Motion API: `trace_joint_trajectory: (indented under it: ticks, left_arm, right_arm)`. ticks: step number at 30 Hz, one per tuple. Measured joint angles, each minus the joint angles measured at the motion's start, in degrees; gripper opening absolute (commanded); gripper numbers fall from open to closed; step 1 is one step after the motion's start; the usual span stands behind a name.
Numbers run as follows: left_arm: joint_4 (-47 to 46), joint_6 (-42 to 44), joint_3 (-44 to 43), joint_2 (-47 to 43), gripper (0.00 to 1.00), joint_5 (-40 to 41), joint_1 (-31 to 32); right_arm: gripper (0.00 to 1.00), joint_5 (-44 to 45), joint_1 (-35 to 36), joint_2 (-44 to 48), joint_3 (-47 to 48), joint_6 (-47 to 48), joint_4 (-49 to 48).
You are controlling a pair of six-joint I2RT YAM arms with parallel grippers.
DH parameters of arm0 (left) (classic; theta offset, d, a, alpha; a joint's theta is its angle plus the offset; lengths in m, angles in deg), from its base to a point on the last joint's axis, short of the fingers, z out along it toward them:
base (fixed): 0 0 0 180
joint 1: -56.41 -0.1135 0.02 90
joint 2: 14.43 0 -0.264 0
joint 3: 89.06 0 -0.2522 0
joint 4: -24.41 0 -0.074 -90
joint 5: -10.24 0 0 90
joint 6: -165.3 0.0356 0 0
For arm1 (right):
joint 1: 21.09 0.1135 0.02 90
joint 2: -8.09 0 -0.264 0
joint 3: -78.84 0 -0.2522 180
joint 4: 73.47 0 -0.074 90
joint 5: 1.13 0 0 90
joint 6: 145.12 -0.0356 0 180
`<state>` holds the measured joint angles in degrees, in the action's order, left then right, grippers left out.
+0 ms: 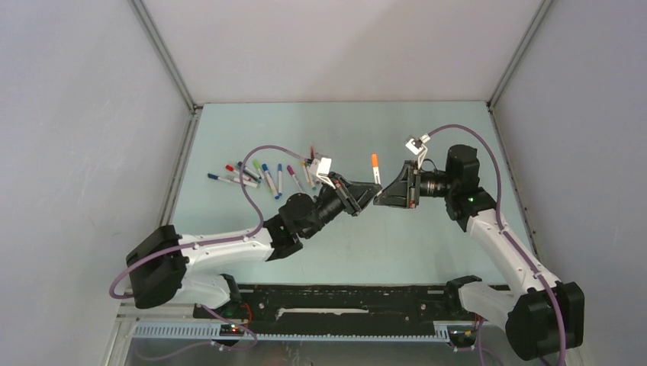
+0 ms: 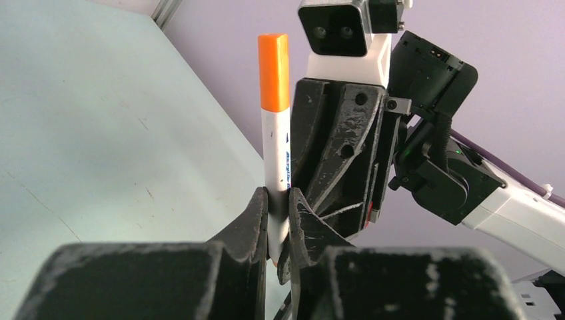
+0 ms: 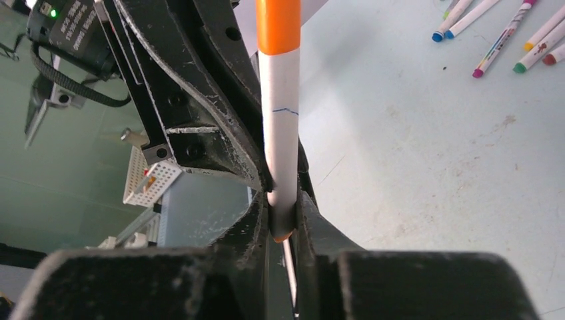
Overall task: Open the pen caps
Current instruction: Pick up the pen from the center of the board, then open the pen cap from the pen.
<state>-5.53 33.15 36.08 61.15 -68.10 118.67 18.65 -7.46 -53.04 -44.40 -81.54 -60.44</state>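
The left fingers (image 2: 252, 223) are clenched on the lower white barrel of a pen (image 2: 276, 167), and the right fingers (image 3: 313, 230) pinch the same barrel just beside them, the two sets meeting tip to tip above the middle of the counter (image 1: 412, 244). The pen rises out of the shared grip, its orange cap (image 2: 274, 72) on the top end, seated on the barrel and clear of both sets of fingers. To the left of the grip the other pens (image 1: 259, 174) lie on the counter in a loose fan, coloured ends showing
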Motion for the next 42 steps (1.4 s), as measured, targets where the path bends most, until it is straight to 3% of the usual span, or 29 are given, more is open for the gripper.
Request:
trace_joint_trajectory:
  ticks: [3,4,10,11,13,21,28,42]
  left_arm:
    - [-0.72,-0.33,0.00,0.26,0.04,0.11,0.02]
    - [-0.98,-0.44,0.00,0.28,0.10,0.09,0.02]
    - [-1.07,-0.15,0.00,-0.09,0.79,-0.31,0.11]
    - [-0.26,-0.02,0.00,-0.76,0.88,-0.44,0.09]
    - [3.13,0.70,0.00,-3.39,0.94,-1.33,-0.55]
    - [12.66,2.34,0.00,-18.25,1.00,-11.10,-9.51]
    - [17.86,3.67,-3.96,-15.76,1.00,-18.64,-9.51]
    - [20.92,4.28,-11.28,-3.30,0.65,-24.15,-8.37]
  right_arm:
    - [0.00,-0.07,-0.22,-0.04,-0.02,0.04,-0.68]
    - [0.00,-0.20,-0.37,-0.02,-0.02,0.02,-0.81]
    - [0.00,-3.30,-1.99,0.00,-0.02,3.85,-0.26]
    - [0.00,-4.33,-2.51,0.11,-0.02,6.03,0.68]
    - [0.00,-6.40,-3.39,0.59,-0.04,11.34,3.96]
    - [0.00,-10.40,-3.96,2.34,-0.07,25.22,13.42]
    - [0.00,-11.08,-3.23,2.34,-0.07,28.46,15.89]
    - [0.00,-11.08,-2.43,2.32,-0.07,28.79,16.39]
